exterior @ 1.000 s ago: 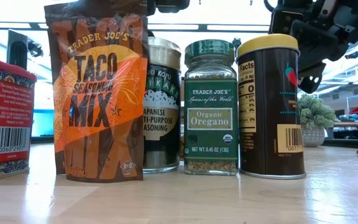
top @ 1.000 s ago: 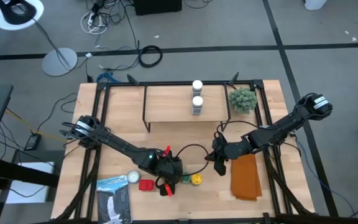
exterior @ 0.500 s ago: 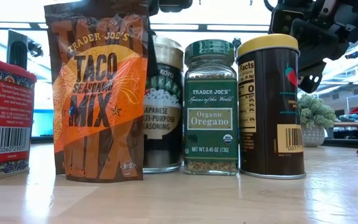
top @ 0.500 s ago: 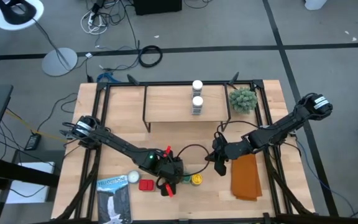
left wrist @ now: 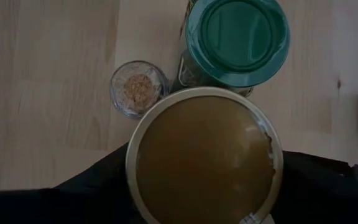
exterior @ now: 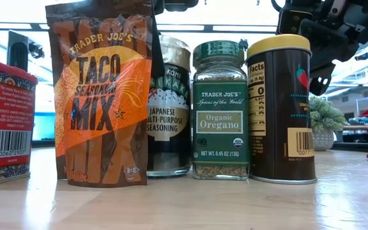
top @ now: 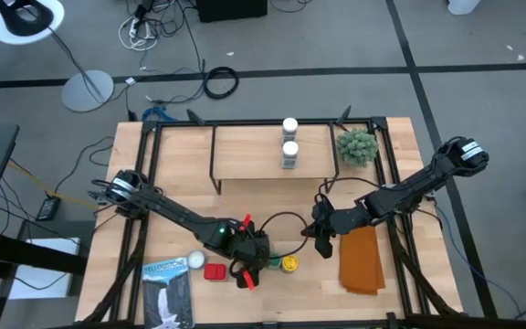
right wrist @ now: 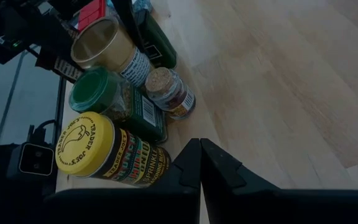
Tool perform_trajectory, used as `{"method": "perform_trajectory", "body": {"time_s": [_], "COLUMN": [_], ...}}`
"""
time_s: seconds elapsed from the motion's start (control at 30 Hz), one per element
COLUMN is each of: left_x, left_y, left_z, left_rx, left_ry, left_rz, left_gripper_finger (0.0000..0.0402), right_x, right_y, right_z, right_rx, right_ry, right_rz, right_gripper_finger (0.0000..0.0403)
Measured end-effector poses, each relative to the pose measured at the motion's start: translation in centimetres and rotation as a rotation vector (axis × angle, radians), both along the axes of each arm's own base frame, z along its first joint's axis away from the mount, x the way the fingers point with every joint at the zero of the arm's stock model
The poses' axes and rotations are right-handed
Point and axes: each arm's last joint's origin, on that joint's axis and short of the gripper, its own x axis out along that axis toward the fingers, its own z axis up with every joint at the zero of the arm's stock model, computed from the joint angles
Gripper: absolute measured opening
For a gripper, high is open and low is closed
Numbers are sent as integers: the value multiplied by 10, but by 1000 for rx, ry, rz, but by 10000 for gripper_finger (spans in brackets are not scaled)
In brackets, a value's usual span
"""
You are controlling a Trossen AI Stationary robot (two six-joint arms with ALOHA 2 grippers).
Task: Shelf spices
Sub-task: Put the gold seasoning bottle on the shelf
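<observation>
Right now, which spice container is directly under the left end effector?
The tan-lidded Japanese seasoning jar, next to the green-lidded oregano jar. It fills the left wrist view, between that end effector's fingers.

Bright ceiling strips are backlighting the low view, leaving the taco mix packet's front somewhat shaded. The left wrist view is looking dim, its tan lid (left wrist: 204, 155) shadowed and soft.

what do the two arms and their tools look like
Both arms are slim, dark, jointed links. The left arm carries red-orange accents near its tool and a small green light; the right arm ends in a black tool. A thin black cable loops between them. The right tool's fingers are matte, dark, angular.
</observation>
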Motion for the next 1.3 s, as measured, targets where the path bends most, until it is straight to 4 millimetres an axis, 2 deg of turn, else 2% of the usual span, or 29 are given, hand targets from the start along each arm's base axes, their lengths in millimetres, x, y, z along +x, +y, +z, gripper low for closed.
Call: {"method": "perform_trajectory", "body": {"time_s": [0.17,0.3,0.5,0.77,1.0,1.3], "left_x": [-1,-1,2,0,-8,-36], "left_y": [1,3,12,38,75,150], "left_z": [6,20,53,99,141,181], "left_rx": [-5,25,71,174,204,237], "left_ry": [30,46,58,100,94,38], "left_rz": [-24,-44,-94,-120,-108,-13], "left_gripper_finger": [285,285,285,285,285,285], "right_x": [0,0,0,0,0,0], "right_y": [0,0,0,0,0,0], "right_z": [0,0,0,0,0,0], "right_rx": [0,1,5,5,5,5], "right_ry": [0,0,3,2,2,2], "right_rz": [0,1,8,8,8,7], "right_gripper_finger": [7,7,4,8,4,6]}}
